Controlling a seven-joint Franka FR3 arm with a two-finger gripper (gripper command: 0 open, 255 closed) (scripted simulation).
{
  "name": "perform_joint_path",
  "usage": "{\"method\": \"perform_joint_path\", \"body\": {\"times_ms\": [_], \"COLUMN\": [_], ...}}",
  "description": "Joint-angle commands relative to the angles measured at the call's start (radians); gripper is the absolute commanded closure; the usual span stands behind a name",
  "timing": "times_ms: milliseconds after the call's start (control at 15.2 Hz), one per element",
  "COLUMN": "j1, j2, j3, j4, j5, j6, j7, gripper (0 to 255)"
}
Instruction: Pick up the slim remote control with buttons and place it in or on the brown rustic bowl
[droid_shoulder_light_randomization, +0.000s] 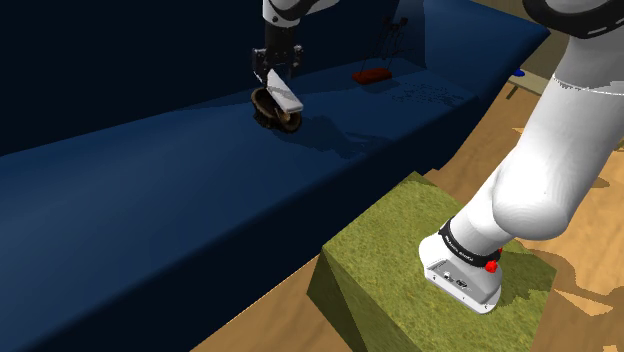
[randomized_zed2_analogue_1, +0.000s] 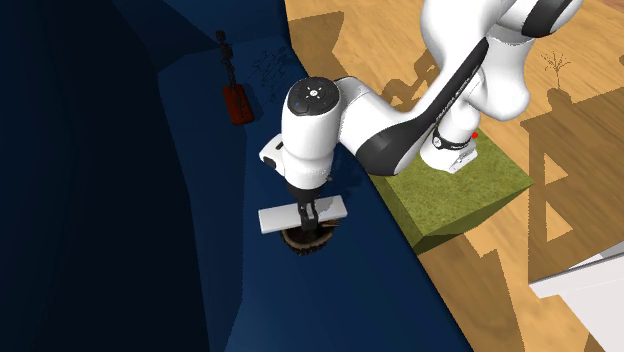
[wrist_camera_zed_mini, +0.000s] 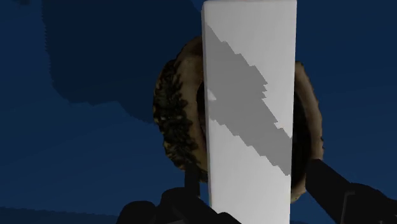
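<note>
**While the remote (droid_shoulder_light_randomization: 283, 92) rests on the bowl (droid_shoulder_light_randomization: 272, 114), a slide is the risk**

In the shoulder view, the black gripper (droid_shoulder_light_randomization: 276, 76) is open around the remote, which is drawn as a plain white slab with no buttons visible. The remote lies tilted on the brown, rough-rimmed bowl. The bowl sits on a dark blue surface (droid_shoulder_light_randomization: 120, 200). A small red object (droid_shoulder_light_randomization: 372, 75) lies well beyond the bowl on that surface, and the olive stand (droid_shoulder_light_randomization: 400, 250) is well to the bowl's near side.

In the second exterior view, the remote (randomized_zed2_analogue_1: 275, 219) lies crosswise over the bowl (randomized_zed2_analogue_1: 305, 243), and both its ends reach past the rim. The gripper's open fingers straddle it near the middle. The slab looks to rest on the rim, though from this angle alone I cannot be sure they touch.

In the wrist view, the fingers (wrist_camera_zed_mini: 191, 191) stand clear of the slab's long edges. The remote (wrist_camera_zed_mini: 248, 95) runs straight across the bowl (wrist_camera_zed_mini: 172, 121), whose ragged rim shows on either side of it.

The remote looks longer than the bowl is wide, so it rests on the rim rather than dropping inside. If it lies tilted or off centre, it could see-saw and slide off onto the blue surface. Pressing down too far could tip the bowl.
</note>
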Motion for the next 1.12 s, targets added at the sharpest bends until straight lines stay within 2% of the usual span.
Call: {"method": "perform_joint_path", "body": {"times_ms": [0, 264, 528, 1056], "j1": [0.000, 0.000, 0.001, 0.001], "j2": [0.000, 0.000, -0.037, -0.037], "j3": [0.000, 0.000, 0.002, 0.002], "j4": [0.000, 0.000, 0.077, 0.077], "j5": [0.000, 0.000, 0.004, 0.004], "j6": [0.000, 0.000, -0.114, -0.114], "j7": [0.000, 0.000, -0.003, -0.003], "gripper": [0, 0, 0, 0]}}
